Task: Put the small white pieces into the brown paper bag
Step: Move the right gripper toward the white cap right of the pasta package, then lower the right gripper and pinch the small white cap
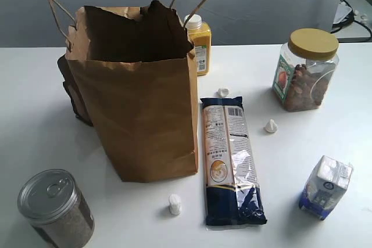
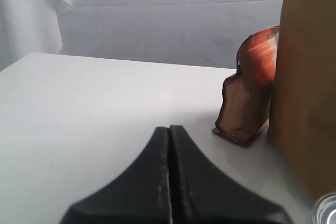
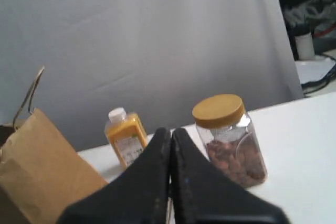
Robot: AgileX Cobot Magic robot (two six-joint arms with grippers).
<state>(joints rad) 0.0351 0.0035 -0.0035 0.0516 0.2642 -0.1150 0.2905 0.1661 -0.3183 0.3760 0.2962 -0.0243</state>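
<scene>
The tall brown paper bag (image 1: 139, 97) stands upright with its mouth open at the left of the exterior view; it also shows as the brown paper bag (image 2: 307, 77) and the brown paper bag (image 3: 42, 166). Three small white pieces lie on the table: one white piece (image 1: 175, 204) in front of the bag, one white piece (image 1: 223, 92) behind the noodle pack, one white piece (image 1: 271, 126) near the jar. Neither arm appears in the exterior view. My left gripper (image 2: 169, 128) is shut and empty. My right gripper (image 3: 171, 130) is shut and empty.
A long noodle pack (image 1: 231, 161) lies right of the bag. A yellow juice bottle (image 1: 199, 45), a nut jar with a yellow lid (image 1: 304, 69), a blue-and-white carton (image 1: 326, 186), a metal can (image 1: 55, 207) and a dark pouch (image 2: 247, 103) behind the bag also stand around.
</scene>
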